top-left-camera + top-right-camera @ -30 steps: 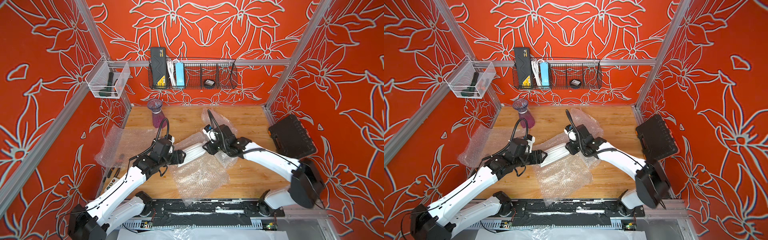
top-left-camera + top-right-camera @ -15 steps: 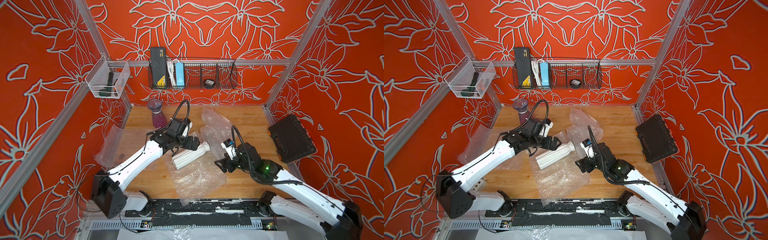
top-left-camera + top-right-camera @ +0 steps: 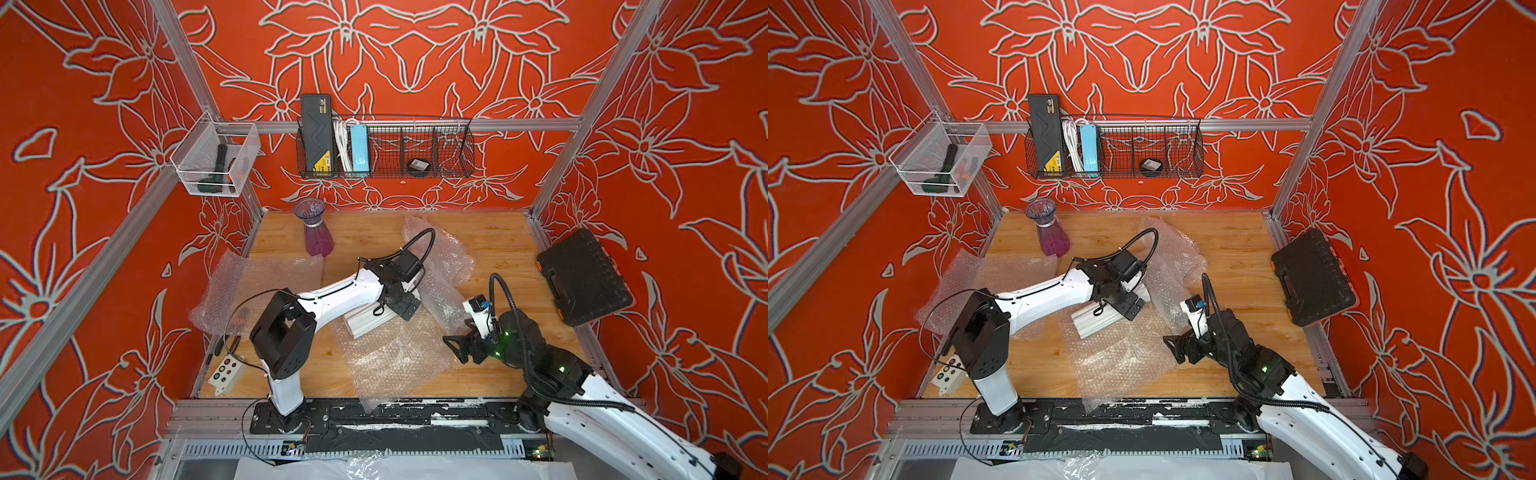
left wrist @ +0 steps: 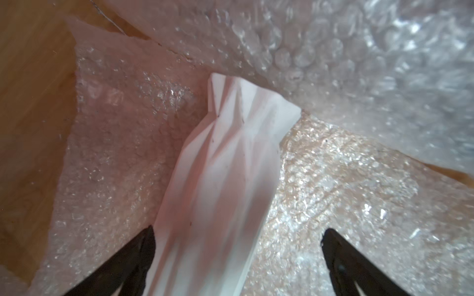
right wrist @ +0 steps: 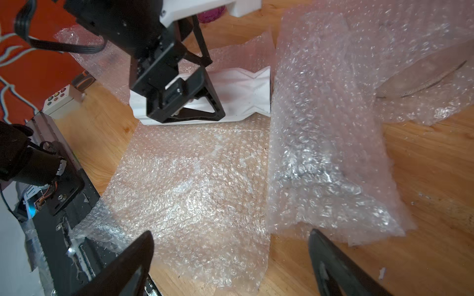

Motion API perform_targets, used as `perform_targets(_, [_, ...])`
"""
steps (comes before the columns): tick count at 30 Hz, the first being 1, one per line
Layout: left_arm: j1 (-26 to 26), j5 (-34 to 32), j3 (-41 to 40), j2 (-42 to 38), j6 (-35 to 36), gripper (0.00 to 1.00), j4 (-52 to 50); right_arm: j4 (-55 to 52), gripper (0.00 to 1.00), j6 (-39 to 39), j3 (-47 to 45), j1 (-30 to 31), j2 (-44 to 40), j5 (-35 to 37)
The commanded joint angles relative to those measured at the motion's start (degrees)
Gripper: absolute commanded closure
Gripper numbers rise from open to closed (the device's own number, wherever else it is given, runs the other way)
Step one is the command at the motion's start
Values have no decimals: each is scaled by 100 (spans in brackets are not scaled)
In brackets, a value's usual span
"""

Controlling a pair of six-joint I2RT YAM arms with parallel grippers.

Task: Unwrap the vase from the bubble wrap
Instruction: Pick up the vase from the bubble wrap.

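On the wooden desk [image 3: 498, 241], the largest things are three sheets of bubble wrap [image 3: 395, 357]: one lies flat from the centre toward 6 o'clock, one is spread at 9 o'clock, and one stands crumpled toward 1 o'clock. A black tool case [image 3: 582, 278] sits at 3 o'clock, well clear. The white faceted vase [image 3: 363, 323] lies on its side at the centre, bare on top. It rests on the flat sheet with its mouth against the crumpled one, so the wrap looks already opened. A purple glass vase [image 3: 318, 237] stands upright at 11 o'clock, and a small button box [image 3: 224, 370] sits at 7 o'clock. The left fingers [image 4: 136, 256] are spread wide astride the white vase and grip nothing, probably set to lift it. The right fingers [image 5: 128, 266] hang wide and empty at 5 o'clock over the flat sheet. The crumpled sheet crowds the vase's mouth.
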Motion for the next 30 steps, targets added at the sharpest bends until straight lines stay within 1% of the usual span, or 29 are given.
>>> perform_targets(1, [-123,-638,474,379,291,1,-205,98,6,33,-85,-31,-30,-26])
perform_targets(4, [-178,-1022,896,890,403,1,-390,206,5,53,-162,-46,-159,-60])
perform_targets(7, [-195,-1086,1104,1203,422,1,-460,170,5,15,-182,-61,-231,-19])
perform_targets(18, [-231,-1154,539,1368,396,2,-158,-29,5,-158,-106,-121,-426,149])
perform_targets(21, [-233,-1289,481,1407,388,11,-96,-65,5,-182,-63,-128,-429,182])
perform_targets(24, [-230,-1367,526,1404,353,28,-99,-107,5,-180,-12,-137,-487,253])
perform_targets(25, [-231,-1360,530,1373,339,32,-102,-119,5,-176,-1,-137,-502,270])
perform_targets(27, [-232,-1359,518,1272,318,35,-104,-116,5,-167,28,-137,-505,272])
perform_targets(30, [-230,-1419,483,1025,282,45,-145,-135,5,-158,41,-137,-488,268])
